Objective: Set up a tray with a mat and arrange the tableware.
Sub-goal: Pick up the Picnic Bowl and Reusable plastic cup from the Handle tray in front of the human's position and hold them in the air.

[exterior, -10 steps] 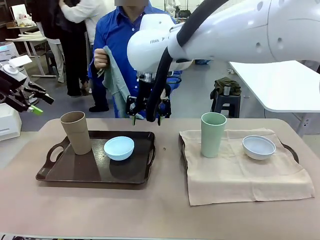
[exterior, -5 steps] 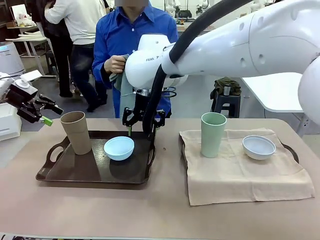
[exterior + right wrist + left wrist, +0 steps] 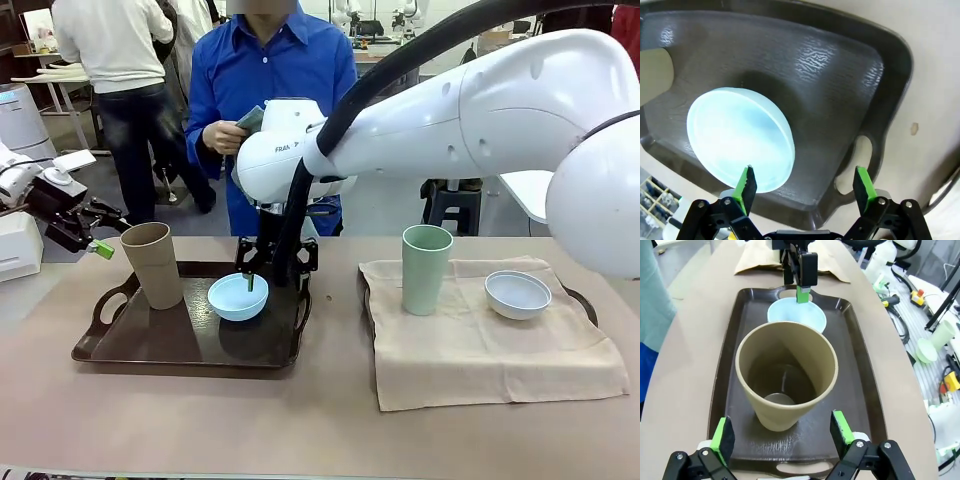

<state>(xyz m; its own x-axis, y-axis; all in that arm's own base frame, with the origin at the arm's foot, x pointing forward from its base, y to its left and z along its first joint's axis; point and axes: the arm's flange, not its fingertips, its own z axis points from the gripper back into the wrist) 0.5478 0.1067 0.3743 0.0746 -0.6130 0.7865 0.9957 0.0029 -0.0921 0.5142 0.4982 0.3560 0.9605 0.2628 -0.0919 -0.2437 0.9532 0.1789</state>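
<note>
Up close, floor inside tan tumbler [image 3: 785, 375]

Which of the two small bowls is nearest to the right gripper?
The light blue bowl on the dark tray, beside the tan tumbler; the white bowl sits far off on the beige mat.

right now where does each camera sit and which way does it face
front: fixed between the arms, facing the person across the table; right claw over the tray, left claw at picture left.
left wrist: on that arm, looks along its open claw at the tan tumbler; own green fingers at bottom.
right wrist: on that arm, looks down on the light blue bowl; own open fingers at bottom.
shared: all see tray and bowl.
</note>
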